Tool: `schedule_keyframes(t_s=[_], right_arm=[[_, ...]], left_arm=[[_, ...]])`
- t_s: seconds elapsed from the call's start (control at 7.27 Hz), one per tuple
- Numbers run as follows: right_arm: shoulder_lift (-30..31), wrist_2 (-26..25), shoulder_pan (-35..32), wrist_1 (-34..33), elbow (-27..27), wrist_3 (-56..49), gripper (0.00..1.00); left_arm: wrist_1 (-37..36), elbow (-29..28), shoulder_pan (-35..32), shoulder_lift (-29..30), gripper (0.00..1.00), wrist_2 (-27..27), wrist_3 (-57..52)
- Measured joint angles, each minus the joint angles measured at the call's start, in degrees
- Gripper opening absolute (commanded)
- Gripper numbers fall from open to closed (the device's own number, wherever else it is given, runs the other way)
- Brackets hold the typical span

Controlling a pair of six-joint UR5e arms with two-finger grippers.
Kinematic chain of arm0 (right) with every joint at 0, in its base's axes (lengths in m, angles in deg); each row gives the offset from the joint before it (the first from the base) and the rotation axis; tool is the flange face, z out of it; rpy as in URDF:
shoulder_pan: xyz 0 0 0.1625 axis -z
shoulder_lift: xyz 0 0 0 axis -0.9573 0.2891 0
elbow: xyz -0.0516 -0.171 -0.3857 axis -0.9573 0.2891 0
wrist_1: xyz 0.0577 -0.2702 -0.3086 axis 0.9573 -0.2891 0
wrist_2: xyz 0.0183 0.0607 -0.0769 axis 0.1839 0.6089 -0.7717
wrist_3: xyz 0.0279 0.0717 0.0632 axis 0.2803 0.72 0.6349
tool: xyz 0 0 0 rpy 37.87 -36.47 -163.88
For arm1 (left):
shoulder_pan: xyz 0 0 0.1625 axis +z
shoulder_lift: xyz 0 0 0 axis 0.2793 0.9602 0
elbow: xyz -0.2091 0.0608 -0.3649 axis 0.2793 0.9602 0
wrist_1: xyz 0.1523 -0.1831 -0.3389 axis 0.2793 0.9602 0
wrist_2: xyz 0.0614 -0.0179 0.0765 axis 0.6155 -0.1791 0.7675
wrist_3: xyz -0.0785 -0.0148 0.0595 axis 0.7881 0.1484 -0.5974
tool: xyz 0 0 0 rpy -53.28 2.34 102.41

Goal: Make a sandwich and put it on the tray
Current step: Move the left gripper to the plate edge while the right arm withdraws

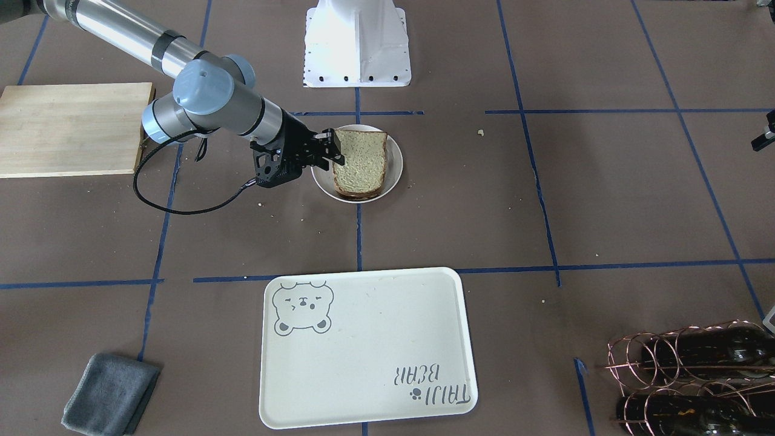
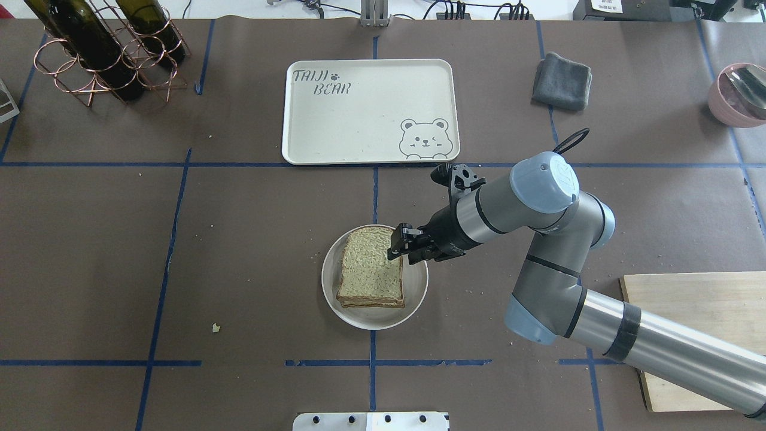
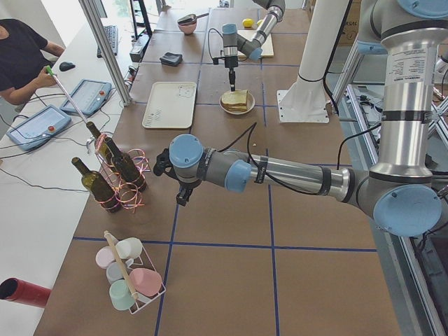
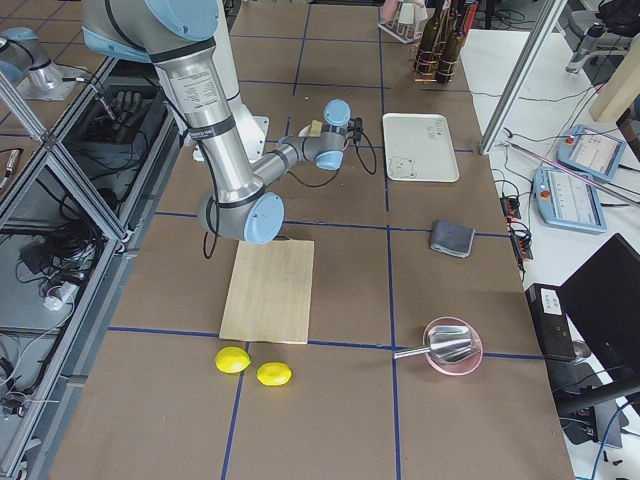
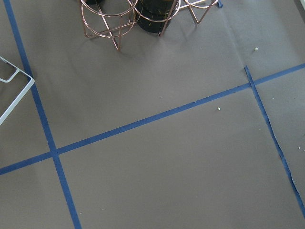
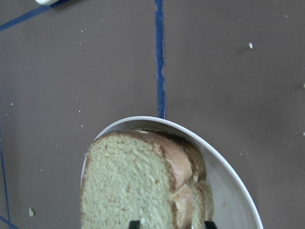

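The sandwich (image 1: 361,160) lies flat on a small round white plate (image 1: 395,158): two bread slices stacked, no egg showing. It also shows in the overhead view (image 2: 371,269) and the right wrist view (image 6: 128,186). My right gripper (image 1: 332,148) is low at the plate's edge, open, its fingertips (image 6: 135,223) on either side of the sandwich's near edge. The cream bear tray (image 1: 363,339) lies bare on the operators' side of the plate. My left gripper (image 3: 166,162) hangs by the wine bottles; it is open.
A wooden cutting board (image 2: 694,311) lies under the right arm. A grey cloth (image 2: 562,81) lies beside the tray. A copper rack with wine bottles (image 2: 102,54) stands far left. A pink bowl (image 2: 739,93) is far right. Two lemons (image 4: 255,367) lie beyond the board.
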Motion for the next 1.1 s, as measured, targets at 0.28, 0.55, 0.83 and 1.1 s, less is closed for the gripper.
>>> schedule_keyframes(t_s=[0.28,0.55,0.83,1.1], right_arm=[[2.2,0.3,-0.7,-4.7,-5.5,0.1,1.00],[8.0,0.7,-2.5,-10.4,-14.5,0.0,1.00],[16.9,4.1,-7.4,-11.5,-20.0,-0.7,1.00],[20.9,10.5,-14.0,-11.6,-19.4,-4.0,1.00]], left_arm=[[12.1,0.8,7.4,0.1,1.00,-0.4,17.3],[31.9,1.0,18.9,0.8,1.00,0.6,43.7],[41.0,1.6,33.7,6.8,0.99,8.6,65.9],[37.5,2.0,46.9,13.9,0.64,20.1,79.3]])
